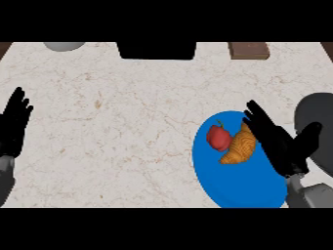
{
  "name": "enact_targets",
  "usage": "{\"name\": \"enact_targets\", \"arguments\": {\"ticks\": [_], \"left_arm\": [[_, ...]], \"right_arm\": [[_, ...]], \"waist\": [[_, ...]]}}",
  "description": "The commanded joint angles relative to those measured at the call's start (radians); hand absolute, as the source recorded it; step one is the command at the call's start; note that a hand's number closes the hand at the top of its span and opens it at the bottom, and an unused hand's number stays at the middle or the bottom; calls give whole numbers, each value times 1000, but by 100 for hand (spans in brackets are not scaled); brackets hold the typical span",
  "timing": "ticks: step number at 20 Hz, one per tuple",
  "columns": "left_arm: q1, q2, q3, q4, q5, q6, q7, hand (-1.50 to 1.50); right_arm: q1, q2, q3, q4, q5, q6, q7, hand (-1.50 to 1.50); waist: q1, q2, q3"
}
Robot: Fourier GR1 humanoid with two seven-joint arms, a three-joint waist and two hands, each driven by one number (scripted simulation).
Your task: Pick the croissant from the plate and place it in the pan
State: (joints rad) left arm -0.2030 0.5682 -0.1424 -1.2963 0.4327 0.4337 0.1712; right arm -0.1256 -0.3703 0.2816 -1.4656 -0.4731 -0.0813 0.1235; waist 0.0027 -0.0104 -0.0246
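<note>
A golden-brown croissant (239,146) lies on a blue plate (230,188) at the right of the counter, beside a red fruit (218,137). My right hand (282,146) hovers over the plate's right side with straight fingers pointing up-left, right next to the croissant; it is open and holds nothing. The dark pan (329,136) sits at the far right, partly cut off by the view's edge. My left hand (4,128) rests open at the left edge, fingers up.
A black box-like object (156,50) stands at the counter's back centre. A brown block (248,50) is at the back right and a grey round object (64,46) at the back left. Bare marble counter (111,127) spreads between my hands.
</note>
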Motion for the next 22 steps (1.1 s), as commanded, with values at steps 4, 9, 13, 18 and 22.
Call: {"name": "enact_targets", "arguments": {"ticks": [4, 9, 13, 18, 22], "left_arm": [[4, -149, -115, -130, -56, -66, -214, 0], [41, -216, -207, -211, -73, -108, -288, 0], [73, -221, -236, -241, -115, -103, -308, 0], [152, -258, -265, -239, -138, -122, -389, 0], [112, -255, -264, -252, -153, -135, -333, 0]], "right_arm": [[-137, -101, -95, -109, 94, -68, -13, 150], [-37, -253, -169, -129, 300, -289, 44, -150], [194, -331, -117, -435, 364, -275, 96, -150], [237, -447, -126, -596, 497, -274, 263, -150], [112, -491, -82, -564, 535, -173, 437, -150]], "waist": [[-11, 1, 22], [-64, -13, 19], [-50, -3, 22], [-22, 5, 22], [4, 11, 23]]}}
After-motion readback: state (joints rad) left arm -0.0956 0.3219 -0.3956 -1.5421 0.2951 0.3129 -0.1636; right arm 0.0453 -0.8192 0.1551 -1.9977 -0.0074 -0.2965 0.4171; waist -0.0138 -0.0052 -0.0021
